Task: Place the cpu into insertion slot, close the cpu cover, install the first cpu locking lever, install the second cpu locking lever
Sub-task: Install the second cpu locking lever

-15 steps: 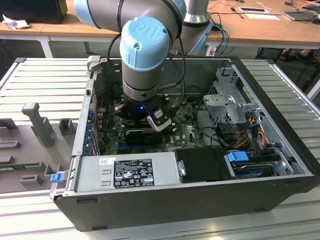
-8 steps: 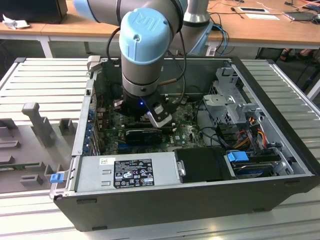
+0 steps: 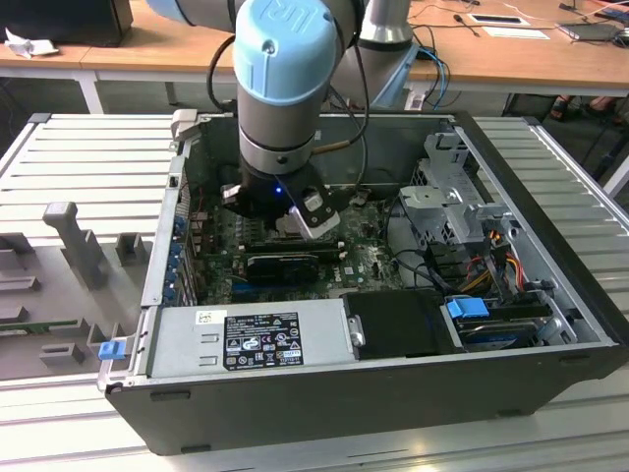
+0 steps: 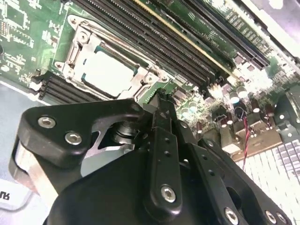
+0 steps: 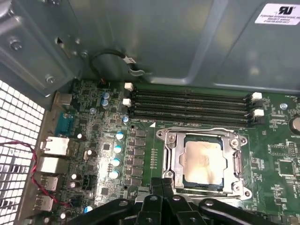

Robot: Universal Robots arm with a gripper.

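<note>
The cpu (image 5: 202,161) lies flat in the insertion slot (image 5: 201,186) on the green motherboard (image 5: 281,154), its pale tan face showing through the window of the cpu cover (image 5: 171,154). The silver cover lies down flat over it. In the second wrist view the cpu (image 4: 105,72) and cpu cover (image 4: 75,51) appear just beyond my fingertips. My gripper (image 5: 163,183) hangs above the socket's edge with its black fingers pressed together and nothing between them. Its tip (image 4: 161,101) is close to one corner of the socket. In the exterior view the gripper (image 3: 280,221) reaches down into the open computer case.
Long black memory slots (image 5: 187,105) run beside the socket, with the case's metal wall (image 5: 140,37) behind them. A grey power supply (image 3: 256,339), a drive cage (image 3: 452,187) and loose coloured cables (image 3: 491,256) crowd the case. Rear port blocks (image 5: 54,145) line the board's edge.
</note>
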